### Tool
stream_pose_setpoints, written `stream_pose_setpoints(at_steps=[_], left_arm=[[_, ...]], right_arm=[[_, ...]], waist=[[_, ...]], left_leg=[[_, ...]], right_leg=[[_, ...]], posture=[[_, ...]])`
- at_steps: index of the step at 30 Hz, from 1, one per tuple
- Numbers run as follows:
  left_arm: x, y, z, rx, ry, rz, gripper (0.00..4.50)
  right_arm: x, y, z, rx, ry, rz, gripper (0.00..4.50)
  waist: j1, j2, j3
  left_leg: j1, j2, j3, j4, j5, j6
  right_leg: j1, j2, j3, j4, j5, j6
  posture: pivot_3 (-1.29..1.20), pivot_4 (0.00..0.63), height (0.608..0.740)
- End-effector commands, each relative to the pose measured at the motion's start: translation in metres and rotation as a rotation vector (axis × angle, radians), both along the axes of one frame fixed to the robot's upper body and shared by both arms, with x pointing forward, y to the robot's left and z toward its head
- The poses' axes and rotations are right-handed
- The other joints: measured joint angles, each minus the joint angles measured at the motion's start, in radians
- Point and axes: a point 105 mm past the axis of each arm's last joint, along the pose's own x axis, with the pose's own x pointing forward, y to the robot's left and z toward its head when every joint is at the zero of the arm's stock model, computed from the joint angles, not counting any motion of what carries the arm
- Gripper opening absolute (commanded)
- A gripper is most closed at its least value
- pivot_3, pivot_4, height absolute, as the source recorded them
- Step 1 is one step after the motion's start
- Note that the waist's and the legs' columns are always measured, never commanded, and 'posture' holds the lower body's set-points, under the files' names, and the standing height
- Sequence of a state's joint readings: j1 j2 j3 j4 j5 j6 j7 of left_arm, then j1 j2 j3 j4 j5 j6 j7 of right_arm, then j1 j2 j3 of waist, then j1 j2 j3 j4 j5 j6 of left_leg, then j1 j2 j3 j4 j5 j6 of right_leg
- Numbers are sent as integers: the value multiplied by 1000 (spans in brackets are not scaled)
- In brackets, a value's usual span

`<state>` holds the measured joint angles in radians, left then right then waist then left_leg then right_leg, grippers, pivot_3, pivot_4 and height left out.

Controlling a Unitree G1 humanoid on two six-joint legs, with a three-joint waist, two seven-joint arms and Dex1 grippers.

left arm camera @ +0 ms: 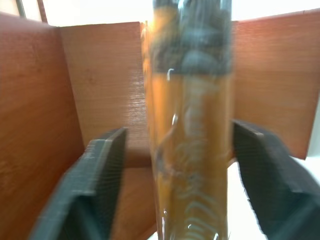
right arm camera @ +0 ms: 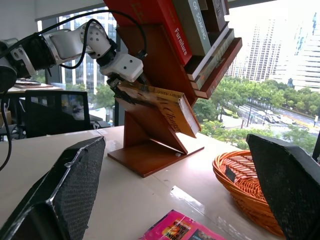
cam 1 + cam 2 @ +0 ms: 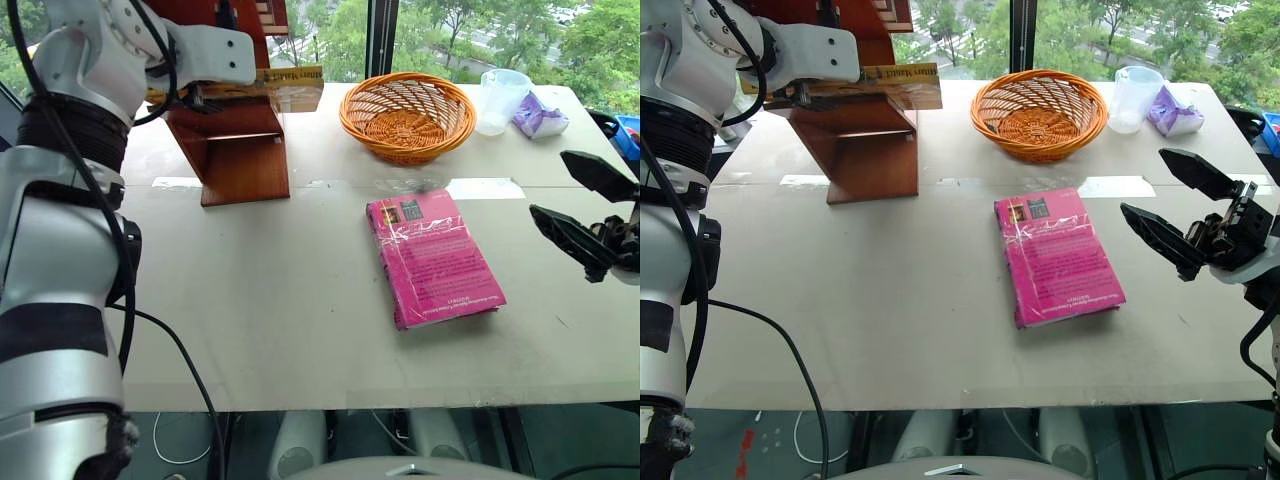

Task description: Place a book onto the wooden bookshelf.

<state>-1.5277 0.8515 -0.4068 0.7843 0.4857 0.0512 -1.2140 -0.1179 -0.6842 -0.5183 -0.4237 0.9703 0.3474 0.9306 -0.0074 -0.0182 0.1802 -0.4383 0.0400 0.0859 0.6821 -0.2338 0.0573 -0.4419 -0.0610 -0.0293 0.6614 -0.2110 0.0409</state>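
i see my left pincer [image 1: 175,165] released around the thick, glossy-wrapped yellow-gold book [image 3: 895,86] on the reddish-brown wooden bookshelf [image 3: 865,140]; it looks stiff, heavy and slippery, best held at the spine.

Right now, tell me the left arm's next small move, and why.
Probably draw the left gripper straight back. Its fingers stand apart from the yellow book, which lies in the wooden bookshelf, so the placing looks done.

- Bookshelf [image 3: 865,140] far left on surface [image 3: 890,320]; book [image 3: 902,86] on its board.
- Basket [image 3: 1040,115] right of shelf.
- Pink book [image 3: 1055,255] centre, before basket.
- Cup [image 3: 1135,98], pouch [image 3: 1175,112] right of basket.
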Motion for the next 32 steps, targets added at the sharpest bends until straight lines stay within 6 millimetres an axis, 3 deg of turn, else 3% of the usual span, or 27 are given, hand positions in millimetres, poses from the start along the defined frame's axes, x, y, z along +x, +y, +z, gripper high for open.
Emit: stream_pose_setpoints(at_steps=[1,5,10,14,17,21,25,29,32], left_arm=[[-29,-6,34,-158,-74,-102,4458],[-72,-28,33,-449,61,-287,4458],[-128,-73,4,-727,297,-509,4458],[-141,-105,-31,-897,379,-564,4458],[-137,-115,-72,-1036,395,-506,4458],[-138,-97,-128,-1110,429,-350,4458],[-145,-59,-173,-1138,444,-164,4458],[-155,-25,-203,-1115,445,-27,4458],[-156,-23,-210,-1114,442,-25,4458]], right_arm=[[-8,1,19,-12,-71,13,4500],[-7,3,22,-4,-66,23,4500],[-6,4,19,-16,-21,27,4500],[-2,-6,7,-60,58,-23,4500],[-2,-23,-14,-141,159,-105,4500],[-15,-53,-39,-252,278,-211,4500],[-32,-85,-61,-344,399,-307,4500],[-46,-116,-83,-419,503,-397,4500],[-48,-128,-93,-440,528,-423,4500]], waist=[[-1,0,0],[-3,0,0],[3,-1,1],[11,-1,0],[18,-1,0],[16,-1,0],[18,0,-1],[20,-1,-2],[21,-1,-2]], left_leg=[[-2,-1,1,1,1,-1],[-10,-2,1,3,1,-2],[-11,-2,-2,6,1,-2],[-3,-3,-6,7,-1,2],[12,-3,-6,5,-2,3],[19,-3,-4,2,-2,3],[22,-2,-3,-1,-2,2],[22,-2,-3,-1,-3,2],[22,-3,-4,-1,-6,-3]], right_leg=[[-1,-1,0,0,-1,2],[-7,-3,-1,-1,-2,4],[-6,-4,-4,0,-3,5],[4,-2,-4,0,-5,8],[19,-2,-3,-1,-8,5],[23,-2,0,-2,-8,4],[25,-2,1,-2,-8,3],[25,-8,0,-5,-8,3],[24,-12,0,-8,-8,2]], posture=[[0,150,733],[0,150,733],[0,150,733],[0,150,733],[0,150,733],[0,150,733],[0,150,733],[0,150,733],[0,150,733]])
